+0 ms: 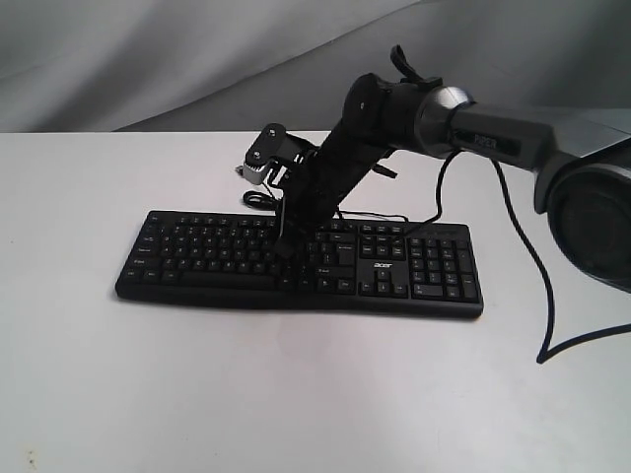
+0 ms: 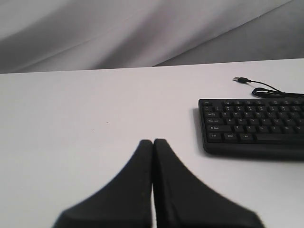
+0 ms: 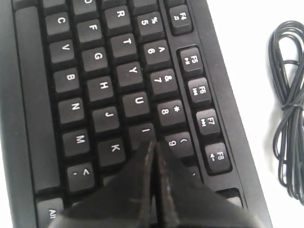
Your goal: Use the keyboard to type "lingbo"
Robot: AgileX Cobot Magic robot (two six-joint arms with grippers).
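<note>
We have the keyboard (image 1: 197, 258) lying flat on the white table (image 1: 296, 394), long side across the exterior view, number pad toward the right. The right arm comes in from the right and reaches over the middle of the board. Its right gripper (image 1: 286, 248) points down at the letter keys, several keys left of the Enter block.

Up close from the right wrist, the two black fingers (image 3: 137, 180) are pressed together with no gap between them, and nothing is held. The tips sit at the near edge of the I key (image 3: 146, 129), with the K key (image 3: 114, 148) on one side and the 9 key (image 3: 178, 141) on the other. We cannot tell from here whether the tips are pressing a key or only hanging over it. Beyond the function row, the thin black cable (image 3: 285, 104) lies bundled on the table beside the board.

Over on the left wrist view, the left gripper (image 2: 153, 141) is clenched too, fingertips touching and empty. It sits above bare table, well apart from the keyboard's left end. The cable's plug (image 2: 241, 80) lies loose on the table behind that corner. We do not see the left arm in the exterior view.
</note>
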